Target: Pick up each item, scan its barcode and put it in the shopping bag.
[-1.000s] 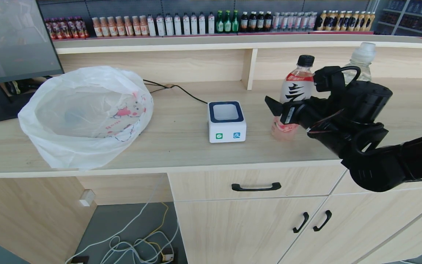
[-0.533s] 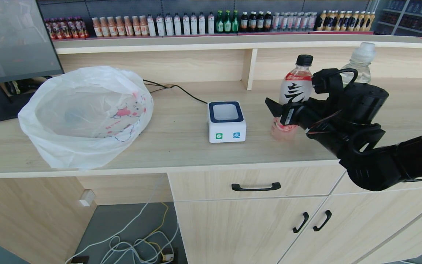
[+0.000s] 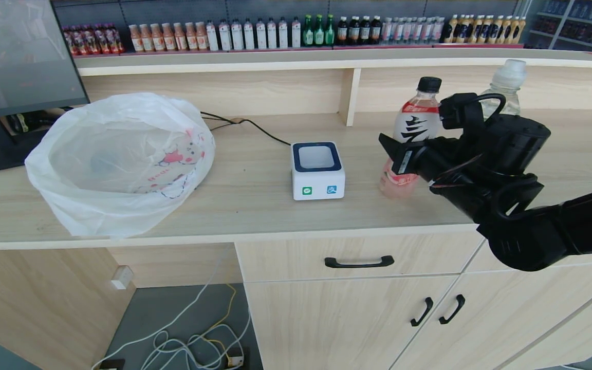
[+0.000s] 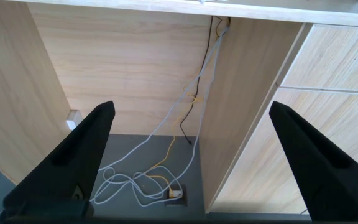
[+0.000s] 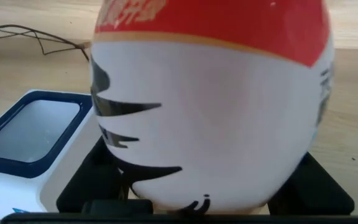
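Note:
A pink drink bottle (image 3: pixel 417 121) with a black cap and a white, red and black label stands upright on the counter (image 3: pixel 255 195), right of the white scanner (image 3: pixel 318 169). My right gripper (image 3: pixel 393 141) reaches in from the right and is shut on the bottle's lower half, its near finger (image 3: pixel 398 153) across the front. In the right wrist view the bottle (image 5: pixel 210 93) sits between the fingers (image 5: pixel 82 183), with the scanner (image 5: pixel 23 130) just beside it. The white shopping bag (image 3: pixel 121 159) stands wide-mouthed at the counter's left. My left gripper (image 4: pixel 191 162) hangs open below the counter.
A clear bottle with a white cap (image 3: pixel 506 87) stands behind the right arm. A monitor (image 3: pixel 18 56) is at the back left, and a black cable (image 3: pixel 255 128) runs behind the scanner. Drawers with black handles (image 3: pixel 359 262) front the counter. Loose cables (image 4: pixel 148 186) lie on the floor.
The right gripper's near finger has shifted slightly right, closer against the bottle. The bottle, scanner and bag stay where they were.

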### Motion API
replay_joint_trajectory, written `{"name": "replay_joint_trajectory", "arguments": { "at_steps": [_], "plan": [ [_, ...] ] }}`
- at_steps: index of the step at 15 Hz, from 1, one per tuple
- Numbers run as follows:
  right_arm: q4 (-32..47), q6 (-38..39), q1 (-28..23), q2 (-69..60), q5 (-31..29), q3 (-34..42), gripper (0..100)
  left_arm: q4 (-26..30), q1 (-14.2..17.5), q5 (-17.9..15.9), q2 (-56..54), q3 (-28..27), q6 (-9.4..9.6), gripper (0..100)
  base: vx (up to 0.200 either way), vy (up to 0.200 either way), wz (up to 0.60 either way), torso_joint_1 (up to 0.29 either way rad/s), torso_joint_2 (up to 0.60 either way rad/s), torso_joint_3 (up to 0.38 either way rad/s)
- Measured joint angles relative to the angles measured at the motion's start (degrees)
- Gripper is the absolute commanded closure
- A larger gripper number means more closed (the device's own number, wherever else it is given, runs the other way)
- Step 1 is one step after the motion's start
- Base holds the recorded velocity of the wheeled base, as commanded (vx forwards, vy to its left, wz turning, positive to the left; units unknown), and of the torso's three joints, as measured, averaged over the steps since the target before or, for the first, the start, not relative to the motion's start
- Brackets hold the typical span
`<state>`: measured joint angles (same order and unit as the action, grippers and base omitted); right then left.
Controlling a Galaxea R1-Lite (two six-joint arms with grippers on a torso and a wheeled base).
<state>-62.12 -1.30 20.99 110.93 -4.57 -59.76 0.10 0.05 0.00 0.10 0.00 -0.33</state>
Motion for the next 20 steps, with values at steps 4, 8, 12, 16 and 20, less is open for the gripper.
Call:
{"name": "replay_joint_trajectory", "arguments": {
  "at_steps": [4,8,12,16,20],
  "plan": [
    [0.0,0.2,0.0,-1.2,0.1,1.3,100,0.0,0.0,0.0,0.0,0.0,0.0,0,0.0,0.0,0.0,0.0,0.0,0.0],
    [0.0,0.0,0.2,-1.8,2.1,1.5,100,0.0,0.0,0.0,0.0,0.0,0.0,0,0.0,0.0,0.0,0.0,0.0,0.0],
    [-4.0,-0.6,0.4,-2.2,2.5,2.0,100,0.0,0.0,0.0,0.0,0.0,0.0,0,0.0,0.0,0.0,0.0,0.0,0.0],
    [-4.3,-2.6,0.4,-3.5,4.7,2.2,100,0.0,0.0,0.0,0.0,0.0,0.0,0,0.0,0.0,0.0,0.0,0.0,0.0],
    [-4.3,-3.8,1.7,-6.3,5.4,2.3,100,0.0,0.0,0.0,0.0,0.0,0.0,0,0.0,0.0,0.0,0.0,0.0,0.0]
  ]
}}
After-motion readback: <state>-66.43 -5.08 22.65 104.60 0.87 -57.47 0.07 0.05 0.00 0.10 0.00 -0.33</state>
